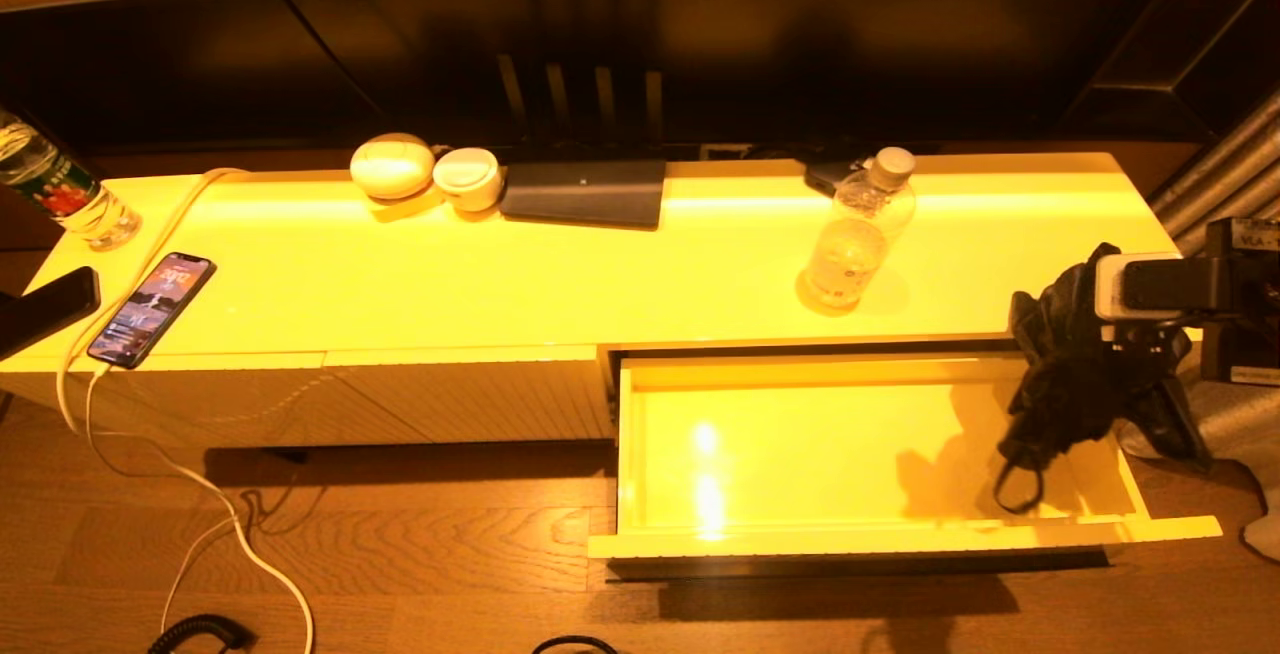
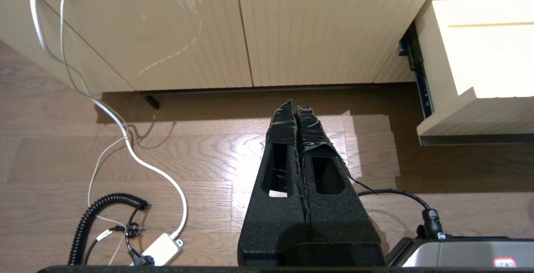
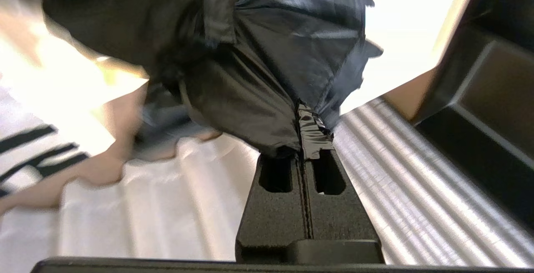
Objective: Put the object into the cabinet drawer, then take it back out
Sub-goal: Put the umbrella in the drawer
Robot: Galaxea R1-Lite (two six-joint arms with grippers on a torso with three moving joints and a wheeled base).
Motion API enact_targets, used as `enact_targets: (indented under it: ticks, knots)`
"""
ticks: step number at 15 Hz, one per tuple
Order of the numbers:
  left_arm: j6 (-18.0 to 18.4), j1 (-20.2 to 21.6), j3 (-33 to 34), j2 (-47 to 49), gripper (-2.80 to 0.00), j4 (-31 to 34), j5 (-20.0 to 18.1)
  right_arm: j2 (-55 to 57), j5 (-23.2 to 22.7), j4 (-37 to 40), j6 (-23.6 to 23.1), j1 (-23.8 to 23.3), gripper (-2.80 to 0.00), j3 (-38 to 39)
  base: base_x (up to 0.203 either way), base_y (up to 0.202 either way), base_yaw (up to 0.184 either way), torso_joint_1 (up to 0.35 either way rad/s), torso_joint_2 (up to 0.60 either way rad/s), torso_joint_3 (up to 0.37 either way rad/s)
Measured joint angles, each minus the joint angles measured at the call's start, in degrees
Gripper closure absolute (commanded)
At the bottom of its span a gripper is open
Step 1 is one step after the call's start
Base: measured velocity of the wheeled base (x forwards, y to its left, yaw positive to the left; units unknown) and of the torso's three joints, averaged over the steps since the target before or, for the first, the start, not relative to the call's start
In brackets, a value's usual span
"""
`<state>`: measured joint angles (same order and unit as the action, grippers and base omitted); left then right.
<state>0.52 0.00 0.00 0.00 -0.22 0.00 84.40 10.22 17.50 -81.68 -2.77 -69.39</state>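
A black umbrella [image 1: 1065, 374], folded and crumpled, is hanging at the right of the head view, above the right end of the open drawer [image 1: 860, 537], its strap loop dangling over the drawer's glossy floor and casting a shadow there. The right gripper [image 3: 306, 133] is holding it, fingers pressed together on a fold of the fabric. The drawer is standing pulled out at lower centre-right, and it is holding nothing inside. Behind it, a bottle [image 1: 858, 234] is standing on the cabinet top [image 1: 520, 274], with a dark pad [image 1: 585, 192] and two white cases [image 1: 430, 172] along the back edge. At the far left a phone [image 1: 152, 309] is lying on its cable [image 1: 190, 474]. The left gripper [image 2: 297, 110] is hanging over the wood floor [image 2: 187, 160] before the ribbed panels [image 2: 325, 31], fingers closed and holding nothing.
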Motion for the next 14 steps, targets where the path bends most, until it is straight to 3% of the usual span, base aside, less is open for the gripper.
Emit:
enact_targets:
  ticks: [5,8,14]
  knots:
    - [0.0,0.0,0.0,0.0,0.00,0.0,0.1,-3.4,-1.2,2.0,0.2,-1.3,0.00,2.6,0.000,0.000,0.000,0.000,0.00,0.000]
    - [0.0,0.0,0.0,0.0,0.00,0.0,0.1,-4.9,-1.2,2.1,4.1,-0.9,0.00,5.7,0.000,0.000,0.000,0.000,0.00,0.000]
    - [0.0,0.0,0.0,0.0,0.00,0.0,0.1,-5.9,-0.6,1.9,10.6,5.5,0.00,8.0,0.000,0.000,0.000,0.000,0.00,0.000]
